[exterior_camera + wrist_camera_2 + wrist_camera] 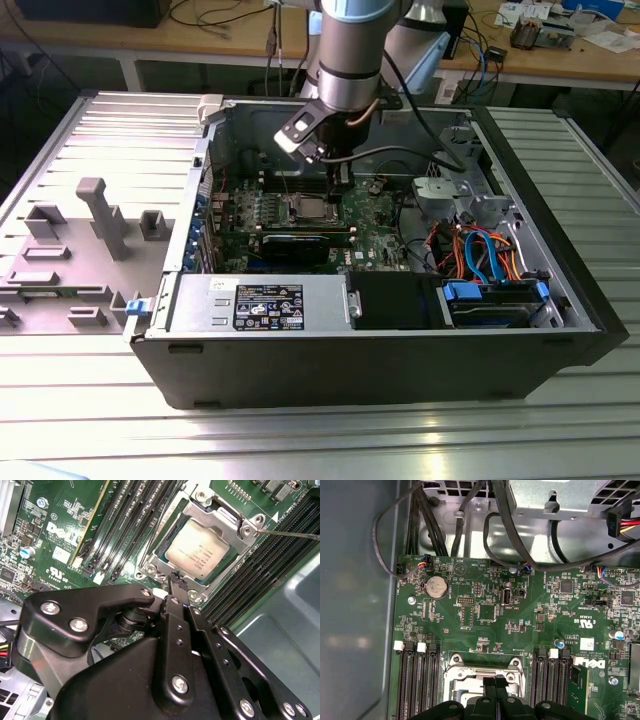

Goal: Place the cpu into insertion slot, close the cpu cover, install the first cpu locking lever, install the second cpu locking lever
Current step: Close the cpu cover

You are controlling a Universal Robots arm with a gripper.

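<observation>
In the exterior view, you see the gripper (338, 172) hanging low over the green board (378, 225) inside the open computer case (400, 370). In the second wrist view, the cpu (197, 555) sits in its slot, the cpu cover (220, 516) lies flat around it, the fingers (174, 615) are pressed together holding nothing, and a thin locking lever (295, 534) sticks out past the cover's corner. The first wrist view adds a round battery (436, 586) and black cables (497, 500) farther up the board.
</observation>
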